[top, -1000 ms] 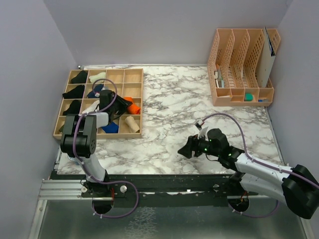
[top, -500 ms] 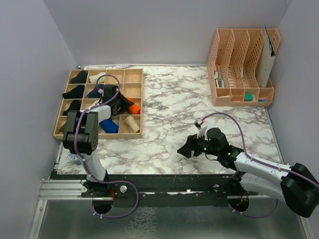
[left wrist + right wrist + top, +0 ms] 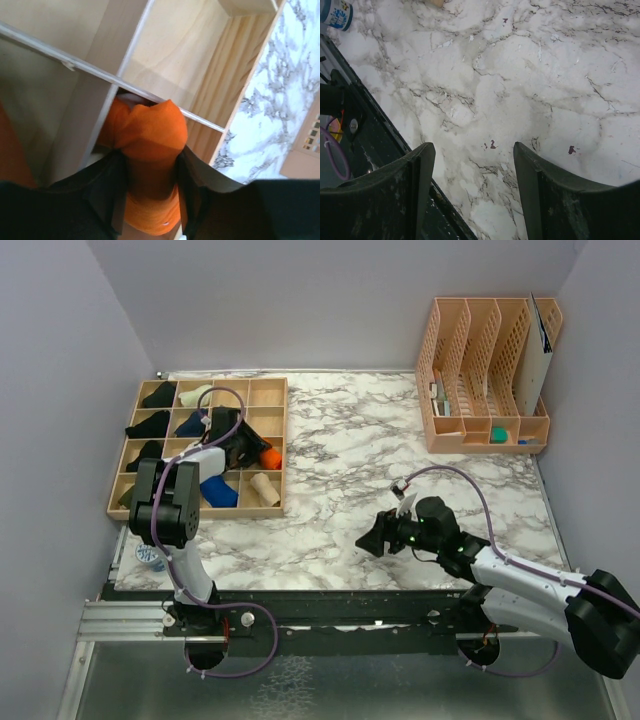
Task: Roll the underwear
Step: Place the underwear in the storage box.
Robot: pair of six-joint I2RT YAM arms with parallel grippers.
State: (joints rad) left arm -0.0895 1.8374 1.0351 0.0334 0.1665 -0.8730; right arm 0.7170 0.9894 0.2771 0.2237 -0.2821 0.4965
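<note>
"Underwear (image 3: pixel 152 130), orange, one piece: where is it entered?"

"In the wooden divider tray (image 3: pixel 284 430), right-hand column, bunched against a partition. The left gripper (image 3: pixel 150 200) is opening to let go of it — cloth still between both fingers, with a rounded fold bulging out past the tips."

"Same item from the top view?"

"A small orange patch just beside the left gripper's tip, inside the tray. Its waistband cannot be made out."

"Right gripper?"

"Right gripper (image 3: pixel 472 195): released, fingers spread wide, nothing between them. It hangs over the marble table (image 3: pixel 520 75), near the front edge and well apart from the tray."

"Other stock?"

"Dark bundles (image 3: pixel 155 395) in the tray's left columns and one blue bundle (image 3: pixel 222 495) in its near row. A peach file rack (image 3: pixel 485 370) stands at the far right corner. A small blue-and-white cup (image 3: pixel 150 558) sits by the near left edge — beside the left arm's base."
</note>
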